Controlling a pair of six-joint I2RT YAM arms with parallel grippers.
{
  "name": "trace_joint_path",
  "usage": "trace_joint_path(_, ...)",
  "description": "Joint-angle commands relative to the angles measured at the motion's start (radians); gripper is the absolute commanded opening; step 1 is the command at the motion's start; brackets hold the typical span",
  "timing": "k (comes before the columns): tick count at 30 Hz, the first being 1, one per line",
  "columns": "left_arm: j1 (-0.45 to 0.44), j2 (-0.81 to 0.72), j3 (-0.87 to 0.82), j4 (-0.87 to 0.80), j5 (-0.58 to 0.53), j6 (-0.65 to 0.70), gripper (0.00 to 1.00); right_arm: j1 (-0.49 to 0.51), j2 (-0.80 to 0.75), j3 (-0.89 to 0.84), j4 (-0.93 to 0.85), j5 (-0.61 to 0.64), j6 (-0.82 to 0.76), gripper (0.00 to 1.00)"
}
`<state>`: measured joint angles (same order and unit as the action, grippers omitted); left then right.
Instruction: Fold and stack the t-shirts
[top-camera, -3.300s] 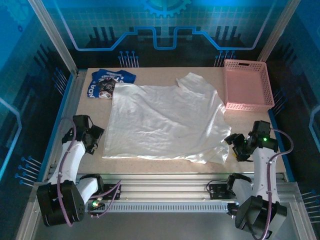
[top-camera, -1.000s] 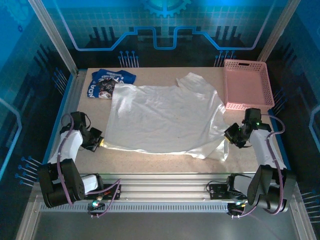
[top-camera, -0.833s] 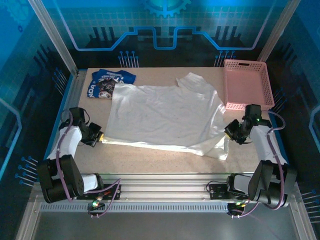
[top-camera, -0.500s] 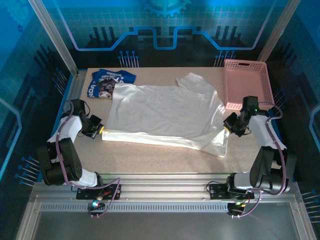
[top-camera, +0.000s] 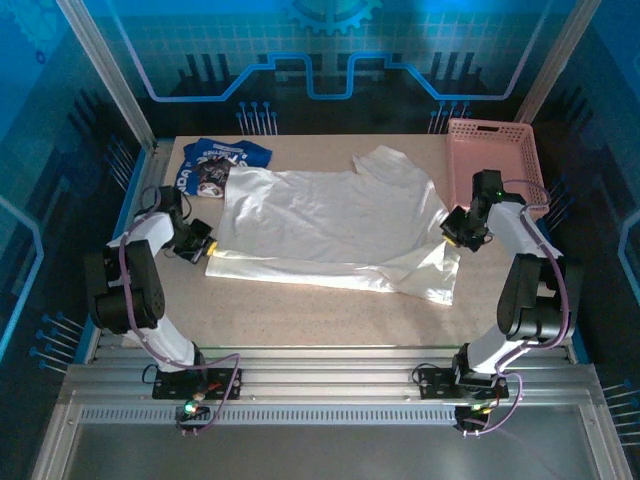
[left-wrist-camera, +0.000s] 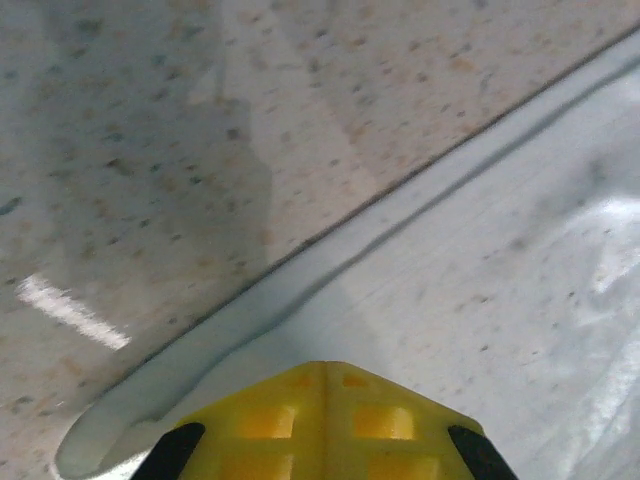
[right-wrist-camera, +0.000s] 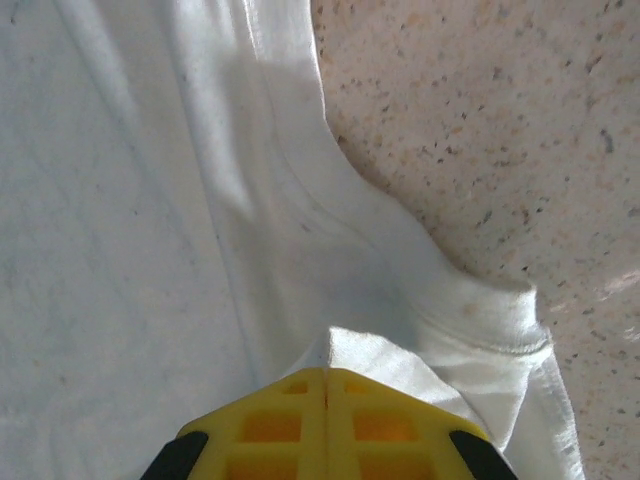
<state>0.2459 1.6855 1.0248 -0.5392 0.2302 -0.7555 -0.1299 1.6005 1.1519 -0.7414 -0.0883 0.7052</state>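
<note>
Left claw (top-camera: 205, 252) and right claw (top-camera: 452, 232) clamp the white t-shirt (top-camera: 330, 225) by its hem and shoulder respectively, its edge partly hiding the crumpled blue t-shirt (top-camera: 208, 168).

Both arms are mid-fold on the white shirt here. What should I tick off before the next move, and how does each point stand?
1. Left tool shut on the white t-shirt at the near end of its hem: ok.
2. Right tool shut on the shirt's right edge: ok; cloth bunches at its fingertips.
3. Folded edge straight across: not ok; a flap sags toward the near side on the right.
4. Far sleeve flat: not ok; it lies crumpled.
5. Blue t-shirt free of the white one: cannot tell; they meet at the far-left corner.
6. Right arm off the pink basket: cannot tell; they overlap in the top view.
</note>
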Motion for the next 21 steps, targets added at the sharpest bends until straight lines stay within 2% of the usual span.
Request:
trace_joint_path(1, -0.023, 0.028, 0.049, 0.005, 0.006, 0.023, 0.00, 0.010, 0.028, 0.064, -0.034, 0.044, -0.034, 0.00)
trace_joint_path(9, -0.034, 0.093, 0.082, 0.014, -0.013, 0.034, 0.00, 0.022, 0.127, 0.171, -0.042, 0.045, -0.062, 0.00)
trace_joint_path(14, -0.037, 0.128, 0.090, 0.080, 0.020, 0.021, 0.00, 0.026, 0.194, 0.225, -0.052, 0.053, -0.062, 0.00)
trace_joint_path(15, -0.038, 0.129, 0.090, 0.101, 0.029, 0.016, 0.06, 0.026, 0.205, 0.230, -0.051, 0.053, -0.061, 0.00)
trace_joint_path(18, -0.039, 0.106, 0.080, 0.175, 0.046, -0.007, 0.44, 0.026, 0.222, 0.241, -0.025, 0.050, -0.065, 0.01)
trace_joint_path(19, -0.039, 0.093, 0.080, 0.196, 0.051, -0.017, 0.57, 0.024, 0.219, 0.242, -0.011, 0.040, -0.070, 0.08)
trace_joint_path(21, -0.039, 0.062, 0.089, 0.215, 0.059, -0.029, 0.70, 0.022, 0.203, 0.246, 0.012, 0.012, -0.082, 0.37)
